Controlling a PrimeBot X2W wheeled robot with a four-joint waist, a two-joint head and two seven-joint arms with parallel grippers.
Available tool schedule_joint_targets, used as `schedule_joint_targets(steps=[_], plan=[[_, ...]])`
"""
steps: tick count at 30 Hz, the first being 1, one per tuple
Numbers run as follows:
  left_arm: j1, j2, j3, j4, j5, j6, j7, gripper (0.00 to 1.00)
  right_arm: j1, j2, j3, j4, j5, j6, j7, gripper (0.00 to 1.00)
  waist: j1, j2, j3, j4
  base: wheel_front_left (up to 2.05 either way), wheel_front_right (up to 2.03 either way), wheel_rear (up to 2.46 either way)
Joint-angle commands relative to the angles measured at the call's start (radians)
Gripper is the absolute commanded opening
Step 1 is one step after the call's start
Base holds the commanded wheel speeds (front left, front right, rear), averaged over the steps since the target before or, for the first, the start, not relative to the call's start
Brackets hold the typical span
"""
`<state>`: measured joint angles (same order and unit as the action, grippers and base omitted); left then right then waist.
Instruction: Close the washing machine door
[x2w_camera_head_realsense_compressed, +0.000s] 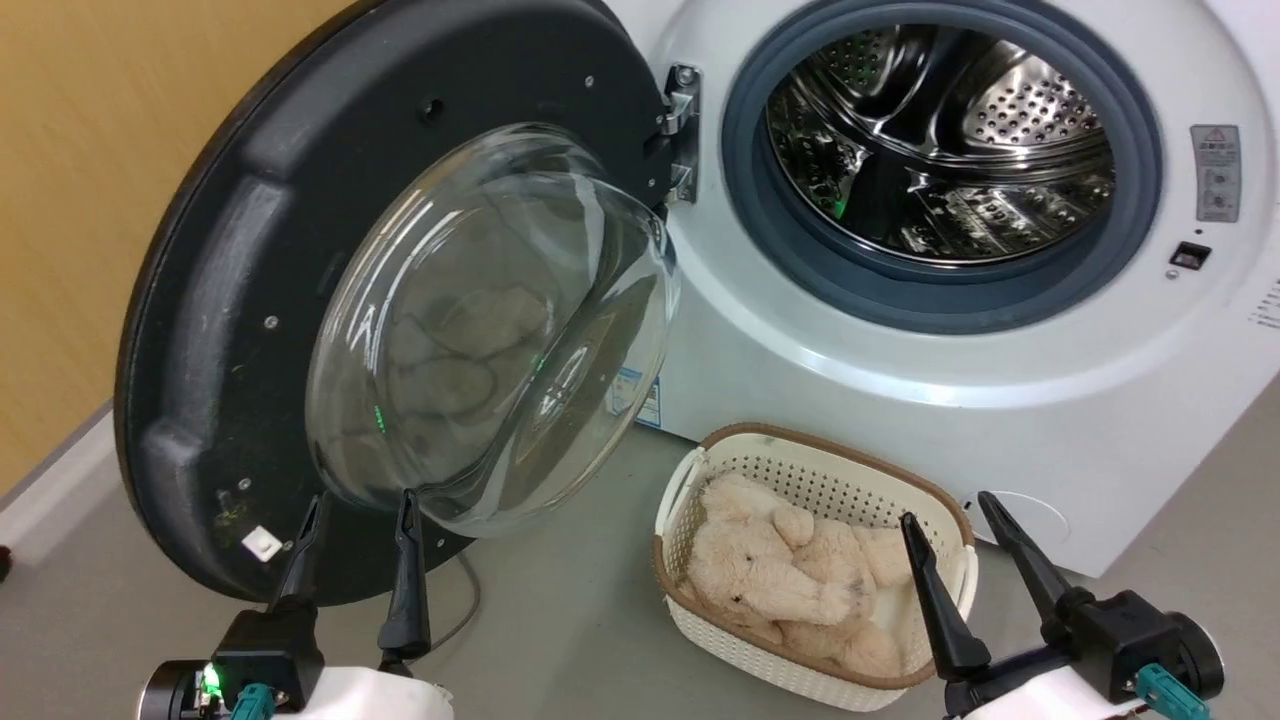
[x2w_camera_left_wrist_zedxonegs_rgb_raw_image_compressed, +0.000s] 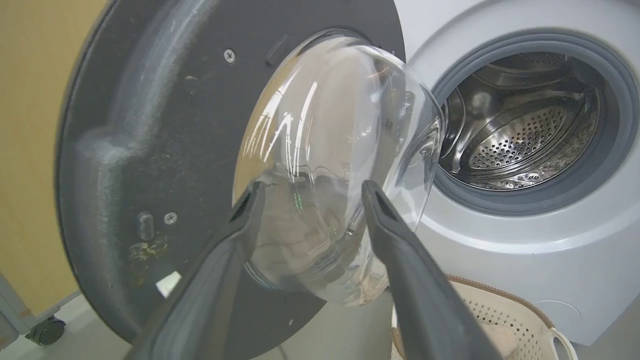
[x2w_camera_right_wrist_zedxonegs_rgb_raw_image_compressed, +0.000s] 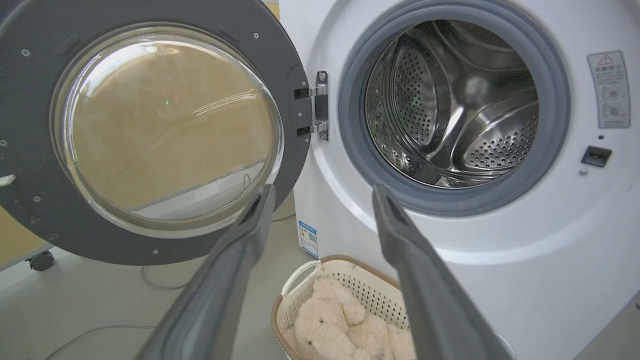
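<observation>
Washing machine door (x2w_camera_head_realsense_compressed: 220, 300) hangs wide open on its hinge, swung clear of the washing machine (x2w_camera_head_realsense_compressed: 900, 390) – left gripper (x2w_camera_head_realsense_compressed: 362, 497) spread and empty, tips just under the glass bowl (x2w_camera_head_realsense_compressed: 490, 330), likely staged to push it shut – right gripper (x2w_camera_head_realsense_compressed: 946, 508) parted, empty, parked over the laundry basket (x2w_camera_head_realsense_compressed: 830, 480)

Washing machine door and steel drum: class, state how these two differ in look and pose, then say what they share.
The washing machine door is black-rimmed with a clear glass bowl bulging out; the steel drum is shiny perforated metal, hollowed inward. The door hangs swung wide open on its hinge; the drum sits inside the washing machine, ringed by a grey gasket. Both are round.
</observation>
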<state>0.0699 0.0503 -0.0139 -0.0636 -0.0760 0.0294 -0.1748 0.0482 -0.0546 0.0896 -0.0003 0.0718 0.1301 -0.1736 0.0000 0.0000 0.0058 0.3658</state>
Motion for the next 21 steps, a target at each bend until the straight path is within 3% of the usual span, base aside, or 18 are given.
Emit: schedule_joint_targets(steps=[1,21], plan=[[0.015,0.000,0.002,-0.007,-0.011,0.005,-0.010,1.00,-0.015,0.003,0.005,0.003,0.005,0.000,-0.012,1.00,0.0000,0.0000,0.001,0.007,0.00,0.00,0.00],[0.035,0.000,0.007,-0.039,-0.032,0.021,-0.052,1.00,-0.026,0.004,0.048,0.016,0.014,0.001,-0.053,1.00,0.0000,0.0000,0.011,0.097,0.00,0.00,0.00]])
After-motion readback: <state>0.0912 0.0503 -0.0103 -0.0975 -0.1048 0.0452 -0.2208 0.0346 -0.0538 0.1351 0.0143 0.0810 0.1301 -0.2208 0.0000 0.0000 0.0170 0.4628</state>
